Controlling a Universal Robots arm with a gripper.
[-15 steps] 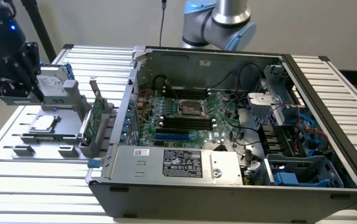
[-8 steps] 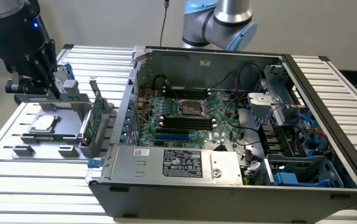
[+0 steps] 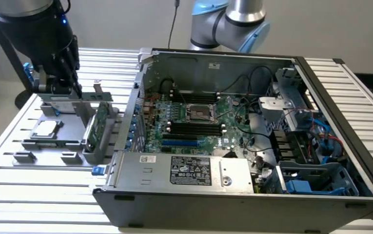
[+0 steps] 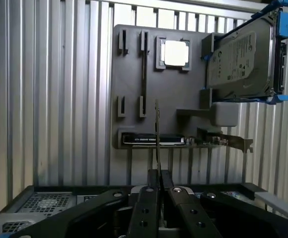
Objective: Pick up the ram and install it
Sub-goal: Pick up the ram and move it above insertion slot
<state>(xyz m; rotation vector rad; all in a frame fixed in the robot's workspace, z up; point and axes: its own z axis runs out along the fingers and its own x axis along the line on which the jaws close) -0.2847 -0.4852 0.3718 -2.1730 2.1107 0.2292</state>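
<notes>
Wrist view: thin, dark circuit-board ram stick (image 4: 157, 134) is being clamped edge-on by black metal gripper (image 4: 159, 176) above grey plastic parts tray (image 4: 183, 89); narrow pinch risks it being tilted.

No word or number can be read anywhere. On the power supply (image 3: 228, 176) at the front edge of the case (image 3: 238, 207), a black label (image 3: 191, 171) carries white print and marks too small to make out, with a small white sticker (image 3: 147, 159) just beside it. The hard drive (image 4: 264, 49), outside the case, has a pale printed label (image 4: 233, 59), equally illegible.
</notes>
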